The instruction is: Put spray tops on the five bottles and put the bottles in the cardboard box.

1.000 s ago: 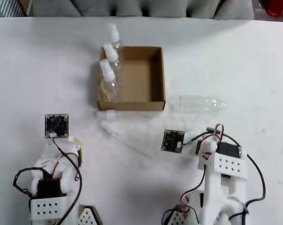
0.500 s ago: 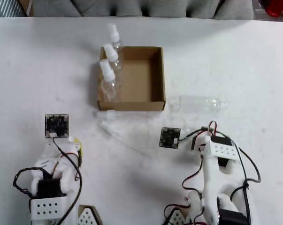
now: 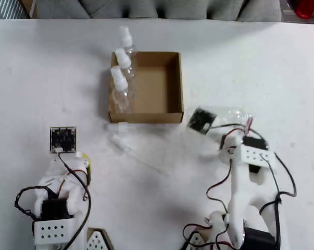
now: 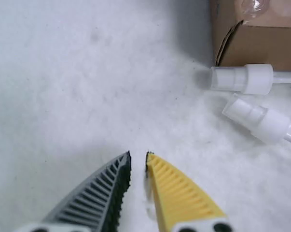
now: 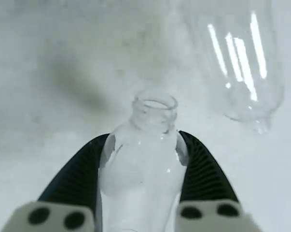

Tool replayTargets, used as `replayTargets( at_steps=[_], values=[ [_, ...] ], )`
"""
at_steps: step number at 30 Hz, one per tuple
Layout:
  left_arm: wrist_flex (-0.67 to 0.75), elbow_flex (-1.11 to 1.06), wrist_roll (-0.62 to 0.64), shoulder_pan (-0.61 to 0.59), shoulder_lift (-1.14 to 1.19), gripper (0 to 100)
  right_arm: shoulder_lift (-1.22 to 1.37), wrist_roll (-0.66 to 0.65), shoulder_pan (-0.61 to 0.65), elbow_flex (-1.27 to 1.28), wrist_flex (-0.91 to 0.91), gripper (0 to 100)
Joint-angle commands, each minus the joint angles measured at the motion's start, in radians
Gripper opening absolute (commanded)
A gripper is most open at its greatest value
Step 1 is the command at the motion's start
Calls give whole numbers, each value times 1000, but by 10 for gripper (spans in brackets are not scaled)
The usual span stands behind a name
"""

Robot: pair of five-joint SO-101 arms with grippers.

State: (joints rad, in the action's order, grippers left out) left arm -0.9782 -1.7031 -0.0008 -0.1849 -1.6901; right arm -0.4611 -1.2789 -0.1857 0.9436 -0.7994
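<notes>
The cardboard box [image 3: 164,86] stands at the table's middle. Three clear bottles with white spray tops [image 3: 120,83] line its left wall. Two loose spray tops [image 3: 118,126] [image 3: 120,142] lie in front of the box, also seen as spray tops [image 4: 242,79] [image 4: 256,121] beside the box corner [image 4: 251,41]. My right gripper [image 5: 144,140] is shut on an open-necked clear bottle [image 5: 143,169]. It sits close to a second capless bottle [image 3: 232,114] [image 5: 237,63] lying right of the box. My left gripper [image 4: 138,159] rests shut and empty on the table, short of the loose tops.
The left arm [image 3: 58,203] sits at the front left and the right arm [image 3: 245,166] at the front right, trailing loose wires. White table stretches wide on both sides of the box. A grey cushion edge runs along the far side.
The right arm has swung away from the front edge and to the right, carrying its bottle up beside the lying bottle. The left arm has stayed still.
</notes>
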Motion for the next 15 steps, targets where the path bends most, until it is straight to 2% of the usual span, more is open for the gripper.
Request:
replayTargets(
  at_steps=[1, 15],
  values=[
    [31, 3, -9, -10, 10, 68, 1, 15, -104, -101, -10, 16],
    [29, 3, -9, -10, 10, 65, 13, 20, -702, -135, 35, 16]
  ],
)
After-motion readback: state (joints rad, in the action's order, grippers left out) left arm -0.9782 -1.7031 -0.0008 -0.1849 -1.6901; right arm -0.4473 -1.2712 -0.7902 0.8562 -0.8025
